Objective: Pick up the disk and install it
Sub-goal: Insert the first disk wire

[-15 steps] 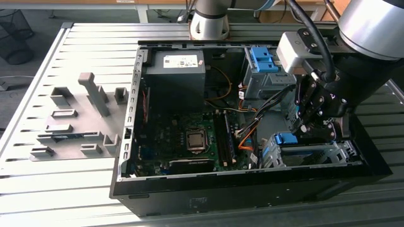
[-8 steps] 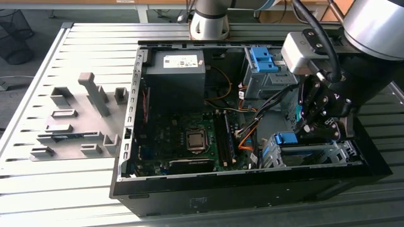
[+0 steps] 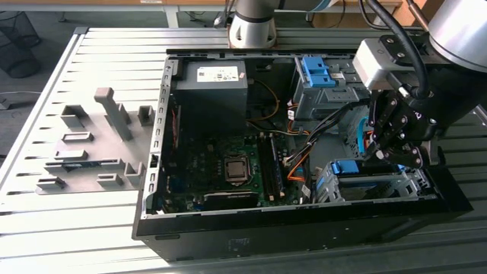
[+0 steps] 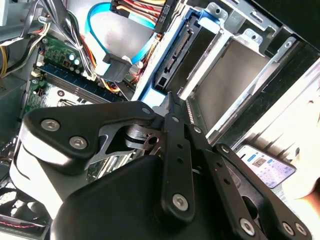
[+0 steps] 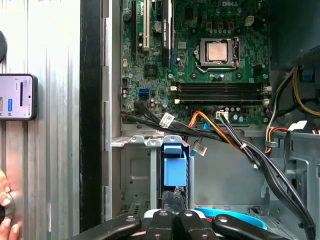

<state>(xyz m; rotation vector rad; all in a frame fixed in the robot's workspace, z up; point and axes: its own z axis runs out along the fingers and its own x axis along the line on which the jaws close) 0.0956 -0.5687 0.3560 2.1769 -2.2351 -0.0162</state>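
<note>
Black jointed gripper (image 4: 169, 102) links crowd the foreground in the second wrist view, their fingers drawn together into one narrow tip just beside the blue-railed black hard disk (image 4: 167, 62); whether that tip nips the blue plastic I cannot tell. One disk shows, seated on edge in a bare metal drive cage (image 4: 260, 37), its black connector end toward the orange and blue cables (image 4: 100, 20) and its long axis running back along the cage wall. One smartphone (image 4: 262, 165) with a lit screen lies outside the case. In the first wrist view the gripper (image 5: 175, 197) sits at the disk's (image 5: 175, 167) blue end, which stands between two cage walls. Beyond lies one green motherboard (image 5: 200, 30) with one silver processor (image 5: 217, 51). The smartphone (image 5: 17, 96) rests on the ribbed aluminium table (image 5: 55, 165) near a person's hand (image 5: 6, 210). In the exterior view the gripper (image 3: 392, 154) hangs over the disk (image 3: 354, 167) at the open black computer case's (image 3: 304, 234) corner nearest the camera, on the exterior view's right. A second cage holds one bare blue bracket (image 3: 316, 71), and a grey box (image 3: 209, 103) carries one white sticker too small to read.
</note>
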